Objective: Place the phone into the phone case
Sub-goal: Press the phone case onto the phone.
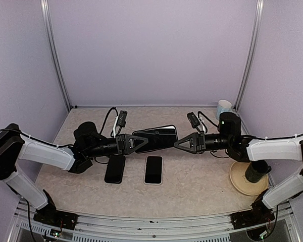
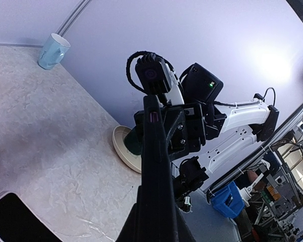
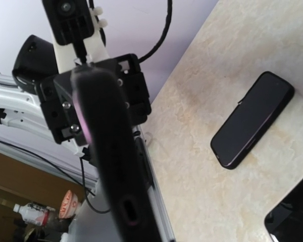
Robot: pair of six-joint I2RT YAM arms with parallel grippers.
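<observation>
A black phone case [image 1: 154,138] hangs flat above the table's middle, held at both ends. My left gripper [image 1: 138,143] is shut on its left end and my right gripper [image 1: 182,143] is shut on its right end. Both wrist views show the case edge-on: a narrow black slab [image 2: 156,171] in the left one, and an edge with an oval port opening [image 3: 108,151] in the right one. Its upper face looks glossy, and I cannot tell whether a phone sits inside. A light-rimmed phone [image 1: 153,170] [image 2: 15,219] lies face up below it. A second black slab [image 1: 114,169] [image 3: 252,118] lies to its left.
A pale blue mug [image 1: 223,107] [image 2: 53,50] stands at the back right corner. A beige plate [image 1: 241,181] [image 2: 120,151] with a dark cup [image 1: 256,171] on it sits at the right, under my right arm. Purple walls close in the back and both sides.
</observation>
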